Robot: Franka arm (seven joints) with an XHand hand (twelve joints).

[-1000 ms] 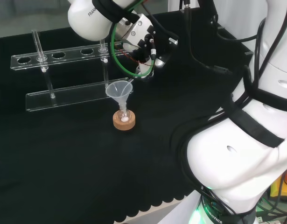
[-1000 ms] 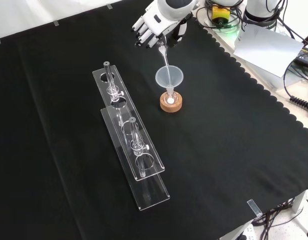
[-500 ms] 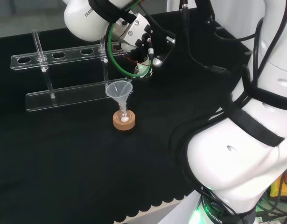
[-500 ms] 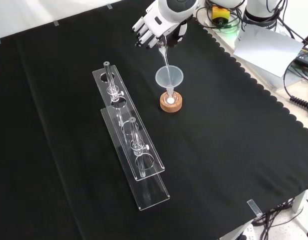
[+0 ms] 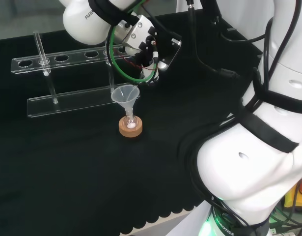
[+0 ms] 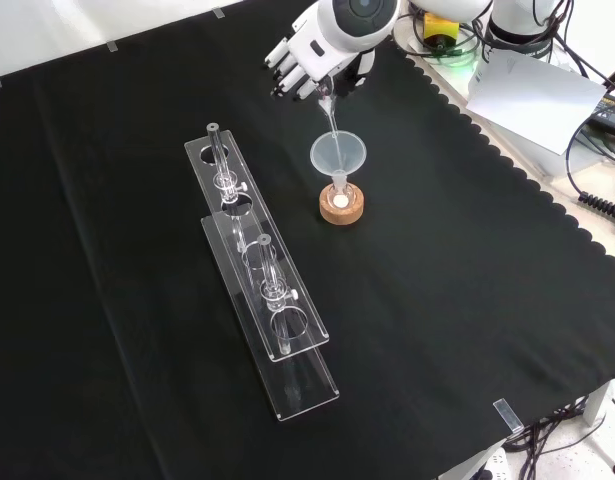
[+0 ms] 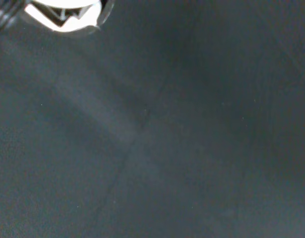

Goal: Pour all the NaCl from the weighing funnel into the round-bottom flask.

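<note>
- Hand [image 6: 312,45]: pinched on the weighing funnel [image 6: 328,108], spout over the conical funnel [image 6: 338,155].
- Weighing funnel: likely light, brittle, slippery; hold its wide end.
- Round-bottom flask [image 6: 340,201] on cork ring [image 6: 342,210] tips easily.

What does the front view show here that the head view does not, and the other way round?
Front view alone: the robot hand's fingers from outside, curled around the weighing funnel, whose narrow end points down into the clear funnel, plus a sheet of paper beyond the cloth's scalloped edge.

Head view alone: the arm's big white links at the right and the green cable looped beside the robot hand.

Both: the clear funnel seated in the small round-bottom flask, white powder in it, the cork ring under it, and the clear rack.
</note>
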